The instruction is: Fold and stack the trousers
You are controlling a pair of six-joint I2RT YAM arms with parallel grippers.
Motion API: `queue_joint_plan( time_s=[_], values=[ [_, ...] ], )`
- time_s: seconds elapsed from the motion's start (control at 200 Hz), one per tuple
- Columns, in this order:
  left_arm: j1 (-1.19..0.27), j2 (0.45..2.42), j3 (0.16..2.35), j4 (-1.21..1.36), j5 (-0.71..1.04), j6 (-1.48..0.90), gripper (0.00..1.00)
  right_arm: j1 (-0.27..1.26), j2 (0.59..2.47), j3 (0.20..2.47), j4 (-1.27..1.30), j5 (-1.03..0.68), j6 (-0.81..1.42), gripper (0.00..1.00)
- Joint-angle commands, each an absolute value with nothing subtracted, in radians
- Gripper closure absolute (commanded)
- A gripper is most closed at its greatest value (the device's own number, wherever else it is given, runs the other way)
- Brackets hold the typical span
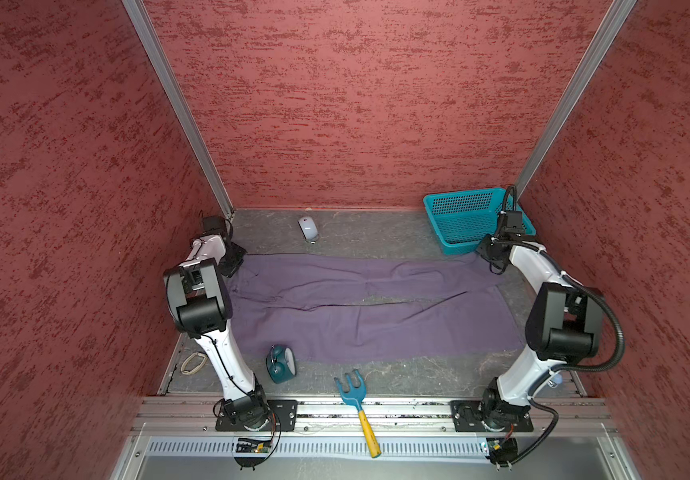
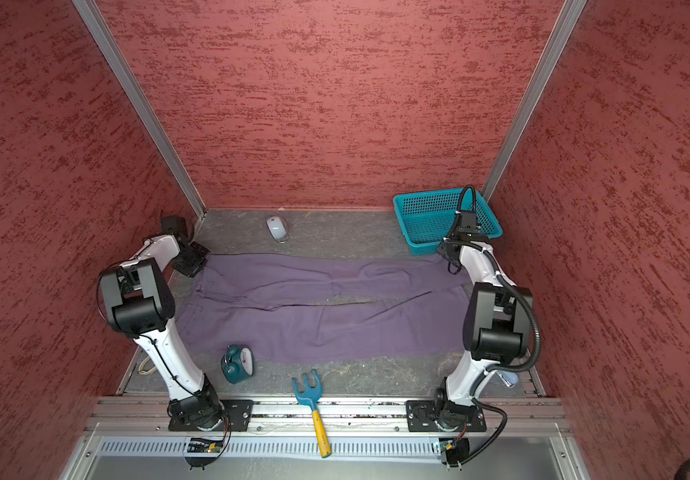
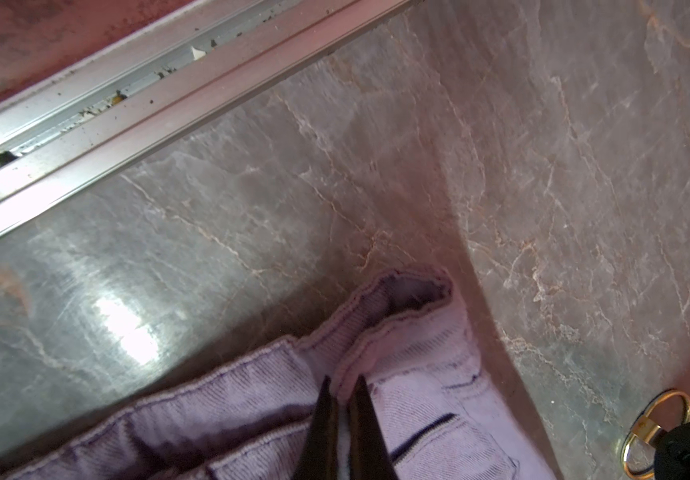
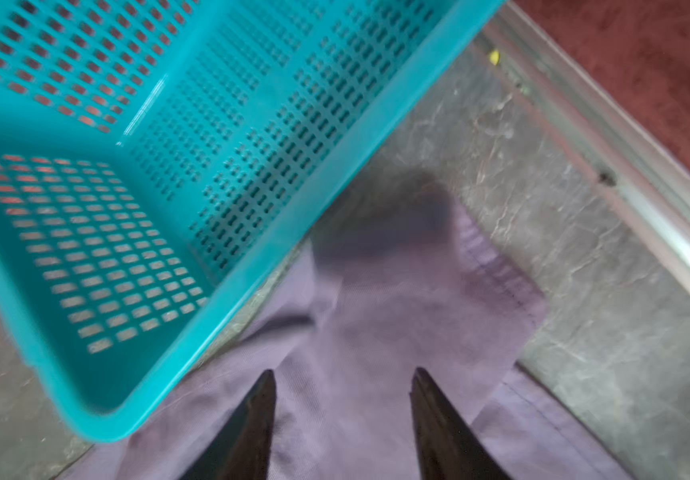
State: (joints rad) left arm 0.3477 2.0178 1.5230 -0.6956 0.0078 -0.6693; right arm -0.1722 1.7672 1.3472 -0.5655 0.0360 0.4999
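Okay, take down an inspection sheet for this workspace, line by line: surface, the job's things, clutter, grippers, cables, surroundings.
Surface: grey marbled table, scuffed, with glare patches.
Job's things: trousers spread flat, waist toward the left arm, hems toward the right arm, not yet folded.
Clutter: teal basket, white mouse, teal alarm clock, blue rake, rubber band, key ring.
Grippers: left gripper shut on the trousers' waistband; right gripper open above a hem.
Cables: black hose loops beside the right arm.
Surroundings: red textured walls, aluminium rails.
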Motion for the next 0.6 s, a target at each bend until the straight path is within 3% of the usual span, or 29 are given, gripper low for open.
queue_joint_plan(
  time_s=[0.0,0.155,0.24,0.311,0.386,0.441,0.506,0.596],
  values=[
    [0.353,2.024,1.541,-0.65,0.025,-0.689,1.0,-0.177,1.729,1.373,-0.549,0.087,0.493,0.34],
    [0.356,1.992,1.492,-0.575,0.066,-0.699,1.0,-0.178,1.627,1.327,-0.577,0.146,0.457,0.3],
    [0.359,1.977,1.474,-0.547,0.11,-0.701,0.98,-0.179,1.553,1.253,-0.582,0.156,0.442,0.38],
    [0.358,1.949,1.447,-0.508,0.15,-0.696,0.87,-0.178,1.498,1.179,-0.583,0.157,0.437,0.49],
    [0.355,1.907,1.419,-0.47,0.191,-0.693,0.58,-0.179,1.459,1.103,-0.586,0.159,0.43,0.63],
    [0.35,1.875,1.404,-0.459,0.206,-0.689,0.46,-0.186,1.432,1.059,-0.591,0.162,0.419,0.71],
    [0.334,1.83,1.383,-0.464,0.198,-0.683,0.4,-0.196,1.419,1.022,-0.595,0.15,0.41,0.79],
    [0.293,1.779,1.35,-0.465,0.176,-0.66,0.37,-0.204,1.437,0.998,-0.588,0.119,0.406,0.79]
  ],
)
